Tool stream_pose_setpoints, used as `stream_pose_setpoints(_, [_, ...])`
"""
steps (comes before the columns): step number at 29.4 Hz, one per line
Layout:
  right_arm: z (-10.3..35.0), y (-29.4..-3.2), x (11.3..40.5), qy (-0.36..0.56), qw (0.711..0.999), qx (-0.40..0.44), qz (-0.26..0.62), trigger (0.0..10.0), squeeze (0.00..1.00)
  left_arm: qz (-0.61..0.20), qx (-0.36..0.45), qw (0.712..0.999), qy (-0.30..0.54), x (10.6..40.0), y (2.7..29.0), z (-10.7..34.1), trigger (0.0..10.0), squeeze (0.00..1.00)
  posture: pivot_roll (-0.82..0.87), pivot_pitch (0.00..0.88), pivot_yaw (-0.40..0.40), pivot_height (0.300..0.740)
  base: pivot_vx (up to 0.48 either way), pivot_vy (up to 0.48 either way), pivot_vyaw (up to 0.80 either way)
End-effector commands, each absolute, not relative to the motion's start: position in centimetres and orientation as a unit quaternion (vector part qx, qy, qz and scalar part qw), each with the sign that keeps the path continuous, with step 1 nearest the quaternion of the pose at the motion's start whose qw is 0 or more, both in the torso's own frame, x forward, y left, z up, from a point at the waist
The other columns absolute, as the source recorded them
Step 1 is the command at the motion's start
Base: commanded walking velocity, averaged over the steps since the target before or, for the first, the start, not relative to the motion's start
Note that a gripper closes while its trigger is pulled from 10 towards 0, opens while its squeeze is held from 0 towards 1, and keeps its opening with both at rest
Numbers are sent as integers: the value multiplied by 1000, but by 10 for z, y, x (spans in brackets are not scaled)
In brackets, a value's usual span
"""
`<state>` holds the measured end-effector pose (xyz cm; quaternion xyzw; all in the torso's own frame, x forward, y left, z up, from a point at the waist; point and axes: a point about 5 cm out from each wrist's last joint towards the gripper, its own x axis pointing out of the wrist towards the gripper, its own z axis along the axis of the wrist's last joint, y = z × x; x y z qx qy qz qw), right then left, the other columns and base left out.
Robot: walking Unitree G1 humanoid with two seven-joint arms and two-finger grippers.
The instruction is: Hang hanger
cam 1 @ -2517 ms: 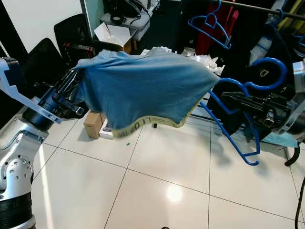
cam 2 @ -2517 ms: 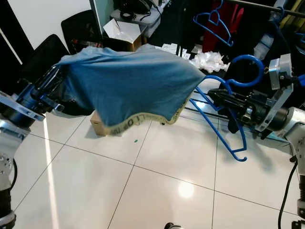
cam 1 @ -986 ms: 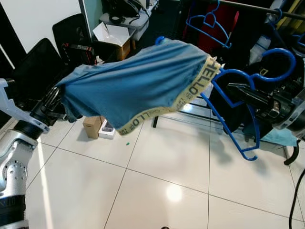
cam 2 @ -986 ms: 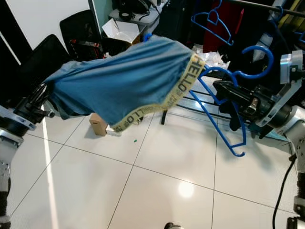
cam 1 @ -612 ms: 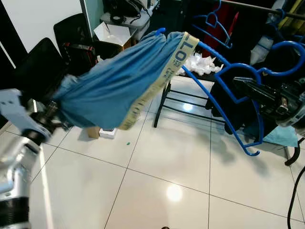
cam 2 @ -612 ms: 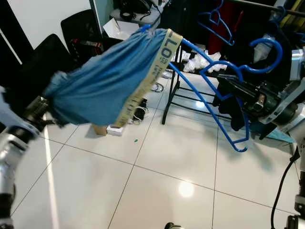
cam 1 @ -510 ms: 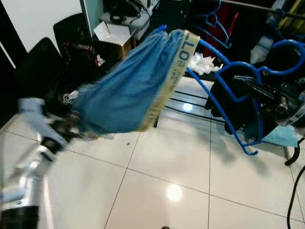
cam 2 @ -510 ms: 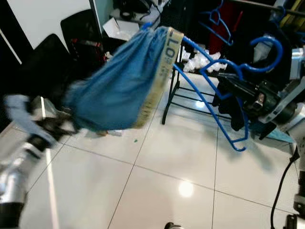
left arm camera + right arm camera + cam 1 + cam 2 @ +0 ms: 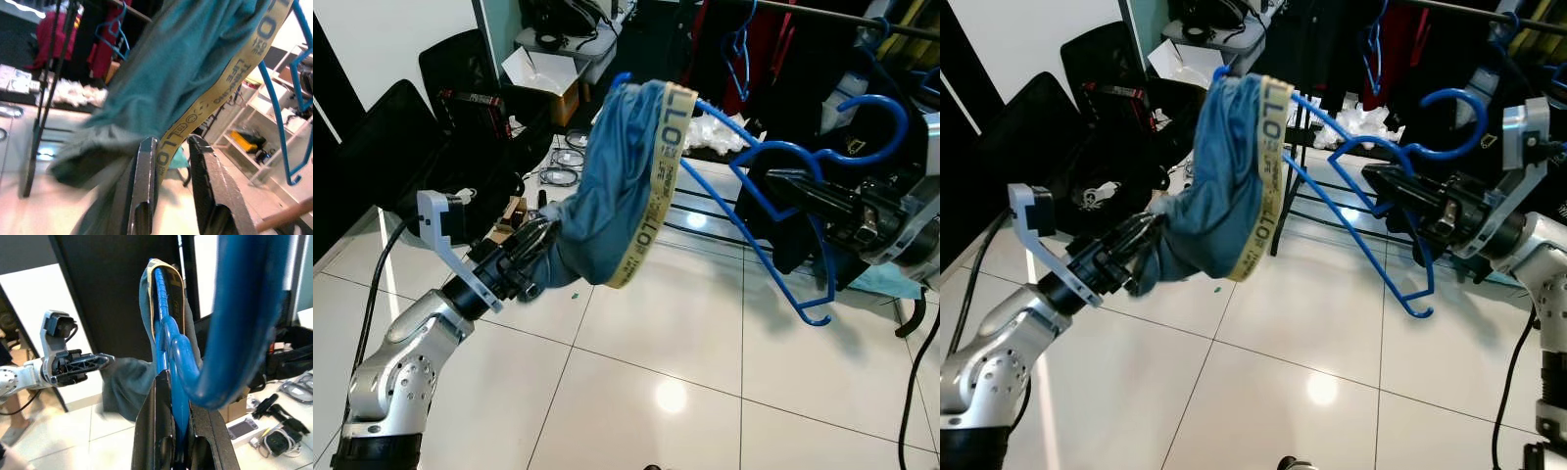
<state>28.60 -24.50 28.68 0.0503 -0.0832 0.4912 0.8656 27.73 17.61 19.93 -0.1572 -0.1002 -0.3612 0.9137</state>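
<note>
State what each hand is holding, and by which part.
The right hand clamps the blue hanger at its neck, below the hook. The left hand holds nothing.

Head stereo pair looks forward-down over the tiled floor (image 9: 636, 392), sharing both arms; each wrist cam looks close along its own fingers, both catching the blue hanger (image 9: 171, 357).

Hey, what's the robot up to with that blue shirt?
It is putting a blue T-shirt onto a blue hanger. The right hand grips the hanger near its hook, and the left hand has let go of the shirt, which is bunched over one hanger arm. The hanger is not yet on the clothes rail.
</note>
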Motion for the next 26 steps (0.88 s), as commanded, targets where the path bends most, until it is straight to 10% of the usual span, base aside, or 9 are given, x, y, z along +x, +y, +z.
stream_pose_setpoints(1, [288, -246, 282, -80, 864, 35, 495, 10000, 0, -390, -116, 911, -72, 271, 174, 195, 10000, 1000, -44, 155, -20, 740, 0, 0, 0])
stream_pose_setpoints(7, [291, -248, 281, -76, 858, 30, 507, 10000, 0, -417, -25, 908, -20, 261, 180, 189, 10000, 1000, -44, 157, -23, 740, 0, 0, 0])
stream_pose_setpoints(22, [268, -222, 273, -20, 816, 19, 577, 10000, 0, -386, -24, 897, -213, 267, 167, 272, 10000, 1000, -36, 157, -28, 740, 0, 0, 0])
stream_pose_setpoints(23, [271, -221, 272, -27, 813, 22, 581, 10000, 0, -397, -19, 892, -216, 265, 164, 273, 10000, 0, -39, 156, -24, 740, 0, 0, 0])
stream_pose_setpoints(26, [277, -223, 271, -43, 811, 28, 583, 10000, 0, -418, -17, 885, -204, 262, 163, 268, 10000, 0, -40, 155, -22, 740, 0, 0, 0])
